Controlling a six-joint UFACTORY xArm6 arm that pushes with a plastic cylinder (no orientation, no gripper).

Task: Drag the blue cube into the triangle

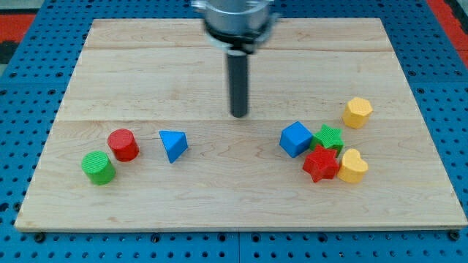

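The blue cube (295, 139) sits on the wooden board at the view's right, touching a green star (328, 137). The blue triangle (173, 145) lies at the view's left of centre, well apart from the cube. My tip (239, 115) is on the board between them, above their line and nearer the cube, touching neither block.
A red star (320, 164) and a yellow heart (354, 166) crowd below the cube. A yellow hexagon (357, 112) sits to the upper right. A red cylinder (123, 145) and a green cylinder (98, 167) stand left of the triangle. The wooden board (146, 73) lies on a blue pegboard.
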